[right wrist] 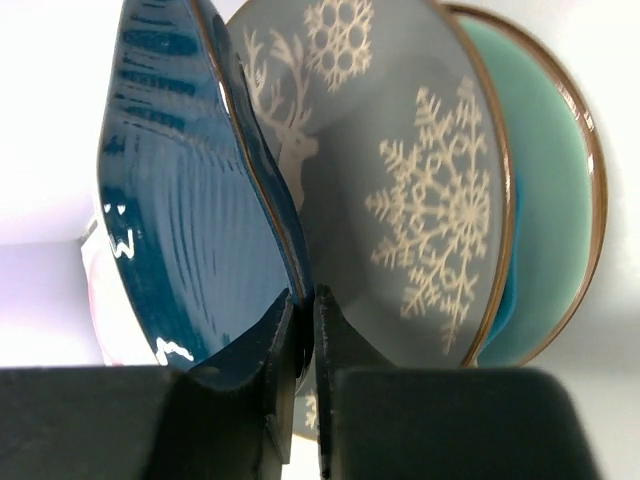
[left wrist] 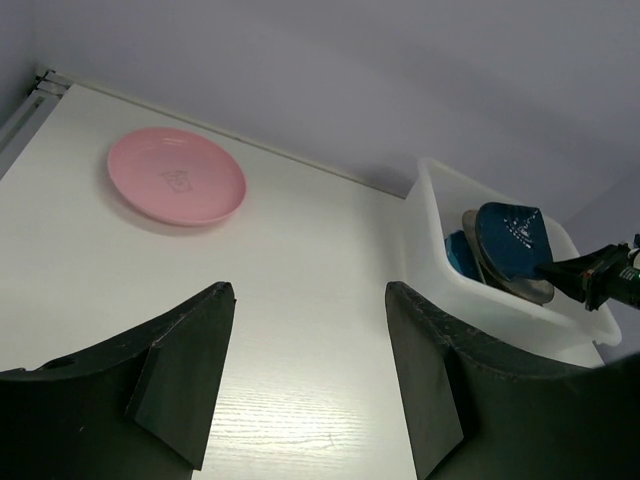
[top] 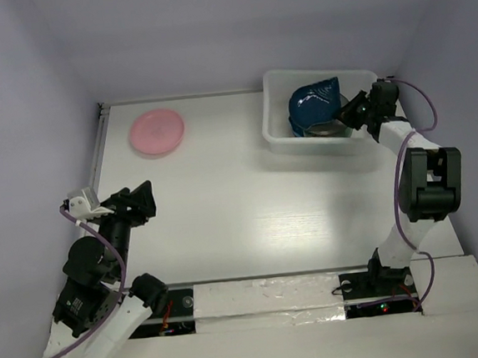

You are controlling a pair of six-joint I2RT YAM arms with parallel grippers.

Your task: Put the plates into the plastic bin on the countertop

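My right gripper (right wrist: 305, 310) is shut on the rim of a blue scalloped plate (right wrist: 180, 220), which stands on edge inside the plastic bin (top: 276, 109). Behind that plate lean a dark grey plate with a gold deer and snowflakes (right wrist: 400, 180) and a teal plate (right wrist: 550, 200). In the top view the blue plate (top: 312, 105) fills the bin's middle, with the right gripper (top: 344, 119) at its right side. A pink round plate (top: 156, 132) lies flat on the countertop (top: 249, 195) at the far left. My left gripper (top: 145, 202) hovers open and empty, short of the pink plate (left wrist: 177, 176).
A metal strip (top: 98, 149) runs along the countertop's left edge. Pale walls close in the back and both sides. The bin (left wrist: 440, 270) sits at the back right corner, with the right arm (top: 427, 179) reaching to it along the right wall.
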